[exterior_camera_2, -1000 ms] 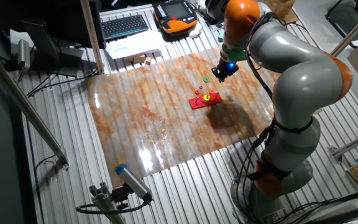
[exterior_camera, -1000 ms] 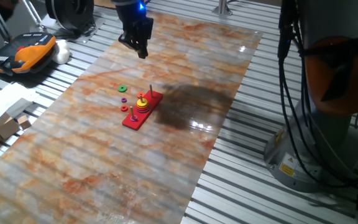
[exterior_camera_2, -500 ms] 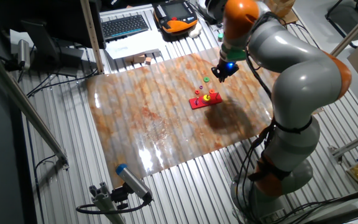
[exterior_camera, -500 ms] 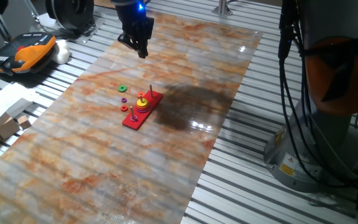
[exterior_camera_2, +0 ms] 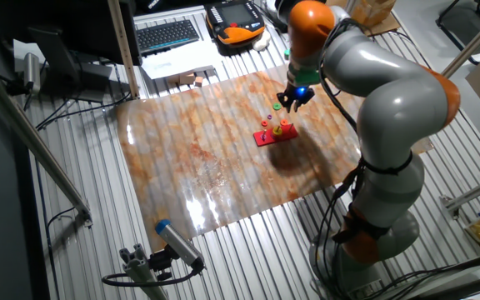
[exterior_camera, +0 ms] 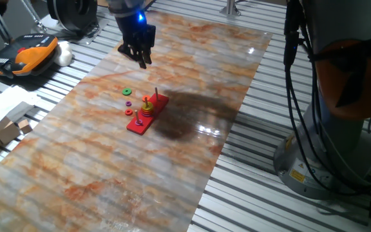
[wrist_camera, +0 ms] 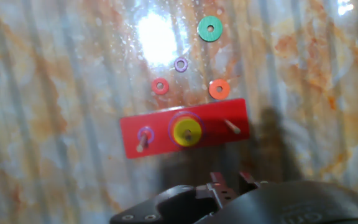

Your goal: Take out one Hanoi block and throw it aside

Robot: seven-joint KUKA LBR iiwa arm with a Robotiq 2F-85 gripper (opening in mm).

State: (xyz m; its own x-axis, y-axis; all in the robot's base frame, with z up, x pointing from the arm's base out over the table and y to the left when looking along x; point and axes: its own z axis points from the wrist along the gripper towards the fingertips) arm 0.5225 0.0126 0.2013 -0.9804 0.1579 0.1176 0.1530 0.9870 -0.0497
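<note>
The yellow Hanoi block [wrist_camera: 187, 132] sits on the middle peg of the red base [wrist_camera: 229, 118], over a wider purple ring; it also shows in one fixed view [exterior_camera: 146, 110]. A small purple ring [wrist_camera: 145, 134] is on the left peg. My gripper [exterior_camera: 142, 61] hangs above the table behind the base [exterior_camera: 139, 124], apart from it and holding nothing. Its jaws look slightly apart. In the other fixed view the gripper [exterior_camera_2: 289, 102] is just above and beyond the base [exterior_camera_2: 267, 138]. The fingertips show at the bottom of the hand view.
Loose rings lie on the marble board beside the base: green [wrist_camera: 210, 28], small purple [wrist_camera: 180, 64], red [wrist_camera: 160, 86] and orange [wrist_camera: 219, 89]. A teach pendant [exterior_camera: 28, 51] and wooden blocks [exterior_camera: 8, 129] lie left of the board. The robot's base [exterior_camera: 340, 129] stands at the right.
The gripper has moved a little left and down toward the red base and turned slightly. The rings and the base have not moved.
</note>
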